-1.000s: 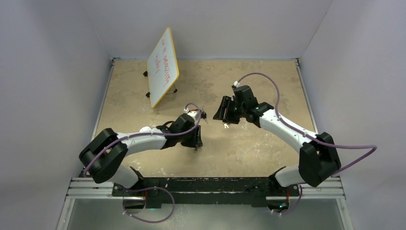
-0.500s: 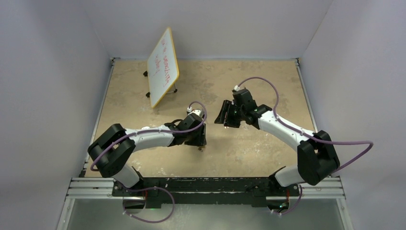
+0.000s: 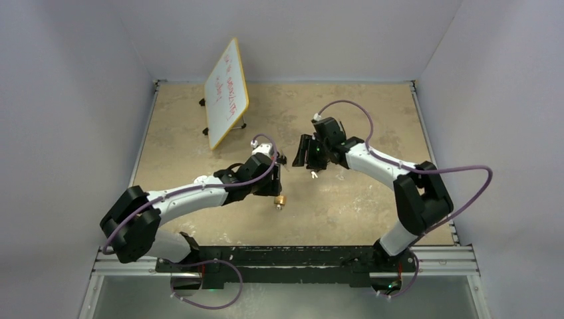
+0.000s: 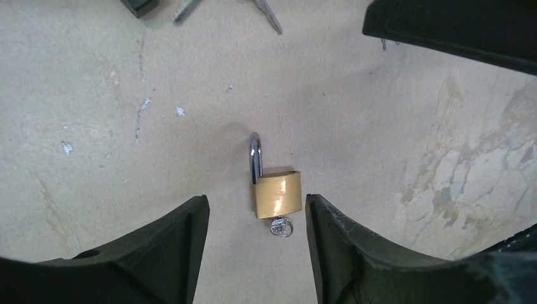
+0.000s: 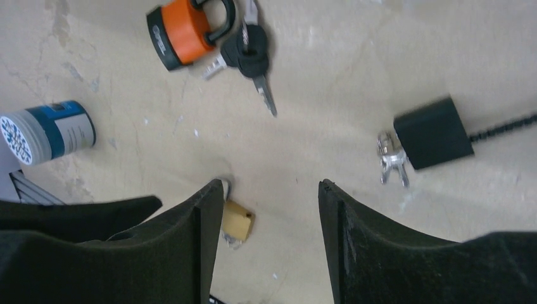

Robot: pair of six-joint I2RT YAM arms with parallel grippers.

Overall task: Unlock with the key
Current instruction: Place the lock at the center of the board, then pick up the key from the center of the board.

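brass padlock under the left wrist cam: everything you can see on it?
The brass padlock is small, with a shiny gold-coloured metal body and a silver shackle. It lies flat on the tan table, framed by the left tool, whose open fingers do not touch it. A small silver key sticks out of its bottom end. Whether the shackle is latched cannot be told.
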